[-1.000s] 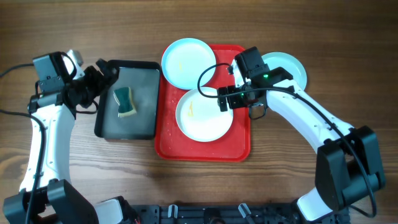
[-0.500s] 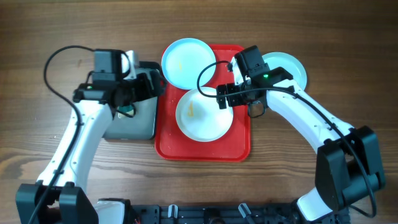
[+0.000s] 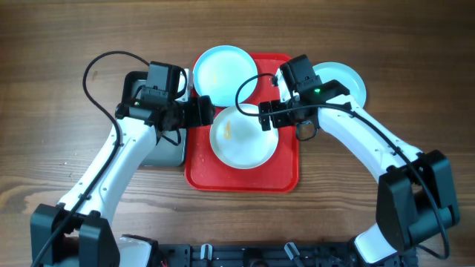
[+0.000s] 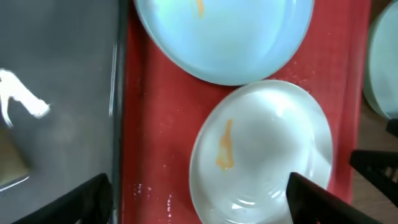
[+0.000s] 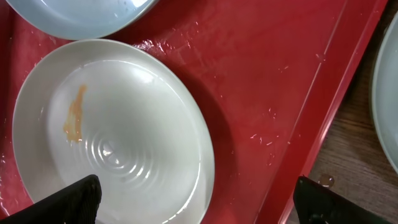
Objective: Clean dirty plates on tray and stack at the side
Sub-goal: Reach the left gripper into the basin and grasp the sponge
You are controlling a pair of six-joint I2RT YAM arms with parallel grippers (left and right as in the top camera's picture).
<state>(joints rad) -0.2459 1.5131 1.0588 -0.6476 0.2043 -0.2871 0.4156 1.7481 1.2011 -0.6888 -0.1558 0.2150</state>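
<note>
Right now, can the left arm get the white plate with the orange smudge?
Probably yes. The left gripper hangs open at the edge of the white plate on the tray, with nothing between them. The right gripper is at the plate's other side.

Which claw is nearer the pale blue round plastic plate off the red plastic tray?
Right. The right claw is over the tray's right half, just left of that plate; left claw is at the tray's left edge.
</note>
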